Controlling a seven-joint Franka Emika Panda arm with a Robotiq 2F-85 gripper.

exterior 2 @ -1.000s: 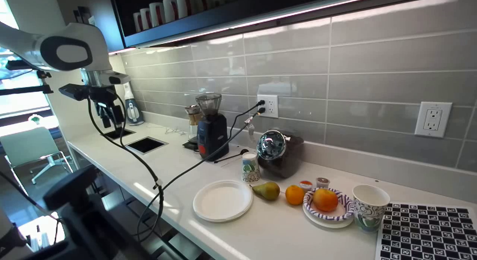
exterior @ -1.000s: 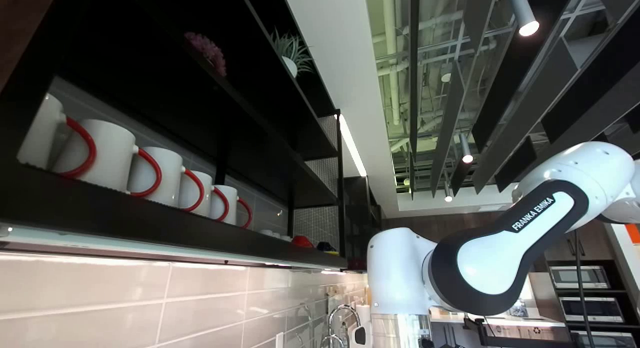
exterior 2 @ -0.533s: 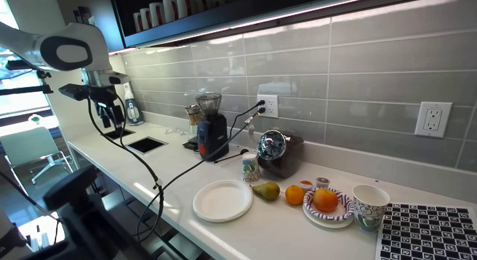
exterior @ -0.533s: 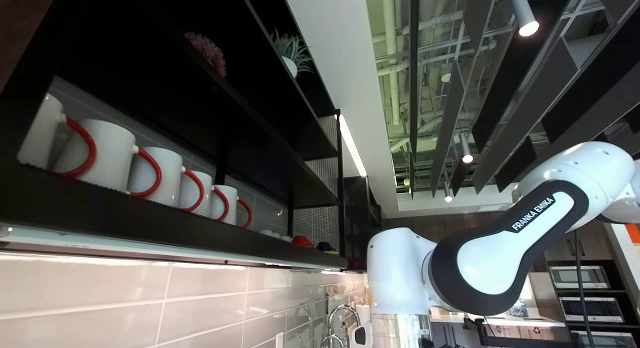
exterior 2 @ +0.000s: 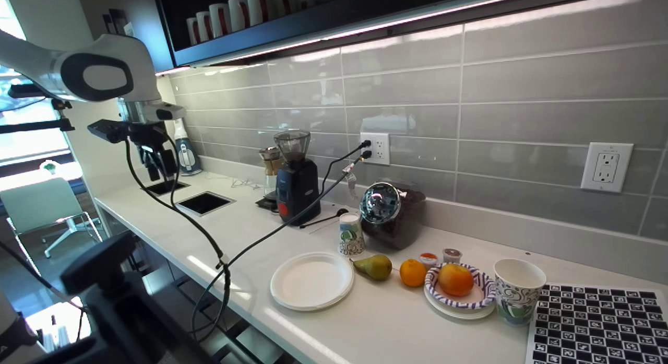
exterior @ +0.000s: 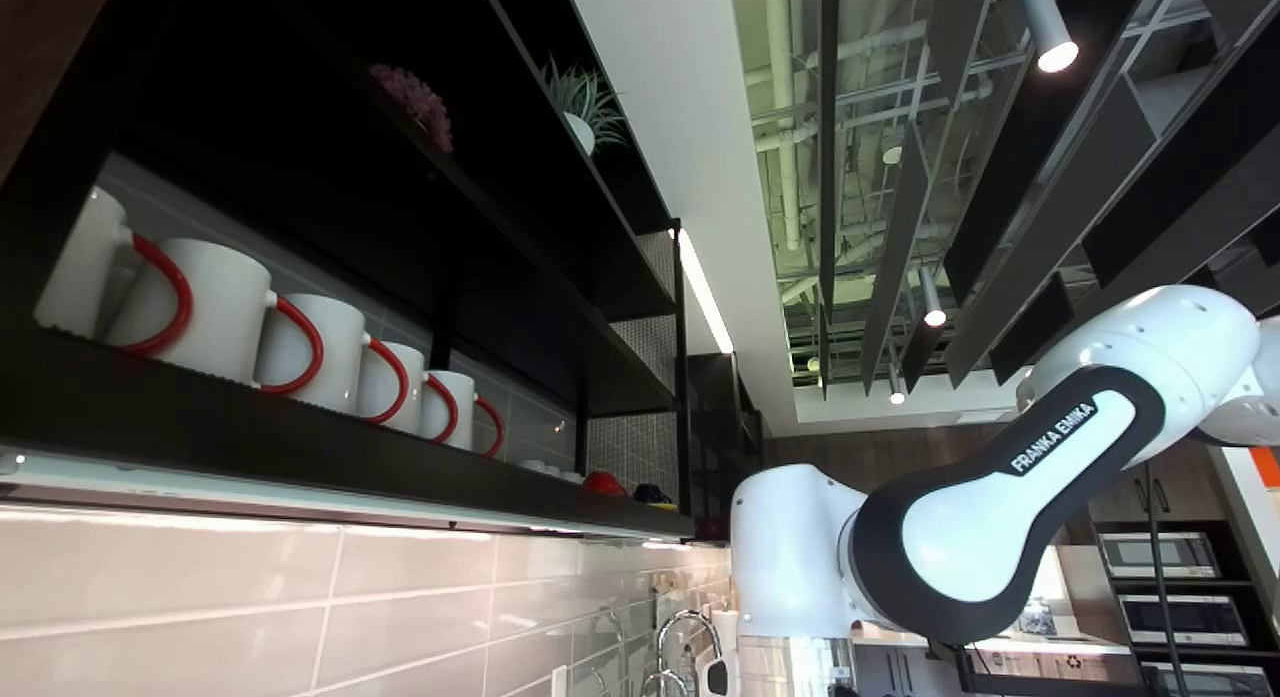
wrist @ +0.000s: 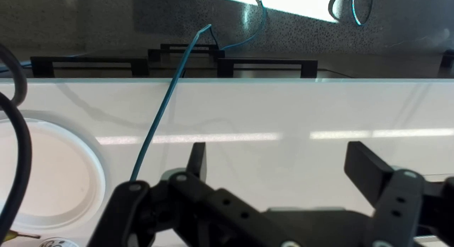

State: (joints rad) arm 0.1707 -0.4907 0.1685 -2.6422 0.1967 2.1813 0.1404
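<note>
White plate: judged light and bendable, best pinched at its raised rim.
Black gripper: spread wide above the counter, nothing being held.

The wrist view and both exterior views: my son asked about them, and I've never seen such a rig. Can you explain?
The machine is a white robot arm ending in a black claw. The exterior views come from two spots away from it: both show mugs on a shelf, and in an exterior view you see a long counter. The wrist view is taken from the arm itself, looking down. On the counter are a white plate, a pear, an orange, a patterned bowl holding another fruit, paper cups and a grinder. The claw is open and holds nothing.
</note>
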